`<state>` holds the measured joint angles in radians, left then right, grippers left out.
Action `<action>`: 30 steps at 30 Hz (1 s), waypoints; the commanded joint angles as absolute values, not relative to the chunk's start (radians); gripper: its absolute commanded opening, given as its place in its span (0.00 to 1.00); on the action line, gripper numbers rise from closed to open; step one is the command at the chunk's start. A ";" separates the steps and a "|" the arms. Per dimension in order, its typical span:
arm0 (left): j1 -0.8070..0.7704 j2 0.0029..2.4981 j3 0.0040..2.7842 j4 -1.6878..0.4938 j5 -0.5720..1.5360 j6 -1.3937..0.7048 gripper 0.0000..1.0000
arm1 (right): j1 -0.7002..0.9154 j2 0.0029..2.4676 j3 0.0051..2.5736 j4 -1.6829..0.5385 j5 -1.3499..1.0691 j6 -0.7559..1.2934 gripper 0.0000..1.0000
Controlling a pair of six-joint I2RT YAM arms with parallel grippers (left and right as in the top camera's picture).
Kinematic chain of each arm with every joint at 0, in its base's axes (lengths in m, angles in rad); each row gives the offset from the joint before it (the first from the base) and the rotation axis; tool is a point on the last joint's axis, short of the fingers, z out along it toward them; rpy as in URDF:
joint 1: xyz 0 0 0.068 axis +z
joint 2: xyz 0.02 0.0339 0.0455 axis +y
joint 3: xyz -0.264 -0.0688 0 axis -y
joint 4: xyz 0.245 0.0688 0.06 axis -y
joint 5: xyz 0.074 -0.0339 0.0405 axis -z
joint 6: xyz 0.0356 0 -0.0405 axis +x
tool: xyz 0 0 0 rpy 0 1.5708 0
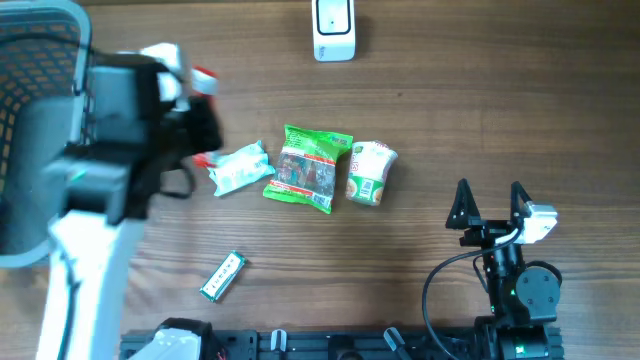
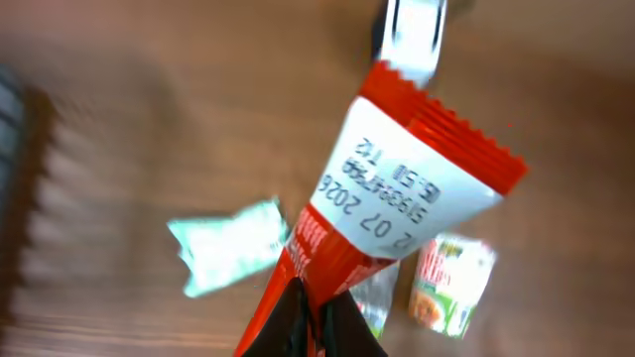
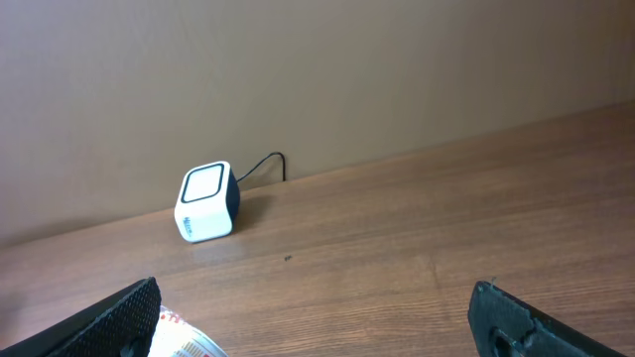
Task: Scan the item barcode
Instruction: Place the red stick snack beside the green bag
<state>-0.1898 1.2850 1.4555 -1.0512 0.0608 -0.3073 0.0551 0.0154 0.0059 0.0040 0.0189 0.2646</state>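
Brown wood-grain bench spanning the whole view from above, plain matte tan wall rising directly behind the bench's far edge, grey mesh basket at the bench's far left corner, soft even light across the bench

Left arm extending forward along left side, left gripper pinching red wrapper, jaws pressing together. Right arm sitting folded near base, right gripper pointing forward, fingers standing spread wide.
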 commanded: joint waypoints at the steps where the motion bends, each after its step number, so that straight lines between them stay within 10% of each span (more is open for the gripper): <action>1: -0.304 1.394 1.291 -0.990 0.035 -0.461 0.04 | 0.051 0.005 0.005 0.009 0.017 0.269 1.00; 13: -0.477 1.594 1.102 -0.833 0.036 -0.641 0.06 | 0.051 0.005 0.005 0.009 0.017 0.269 1.00; 14: -0.483 1.602 1.100 -0.830 0.036 -0.640 0.14 | 0.051 0.005 0.005 0.009 0.017 0.269 1.00; 16: -0.491 1.609 1.096 -0.835 0.038 -0.641 0.80 | 0.051 0.005 0.005 0.009 0.017 0.269 1.00; 17: -0.492 1.610 1.097 -0.841 0.045 -0.640 0.86 | 0.051 0.005 0.005 0.009 0.017 0.269 1.00; 30: -0.435 1.405 1.117 -1.227 -0.059 -0.561 0.86 | 0.051 0.005 0.005 0.009 0.017 0.269 1.00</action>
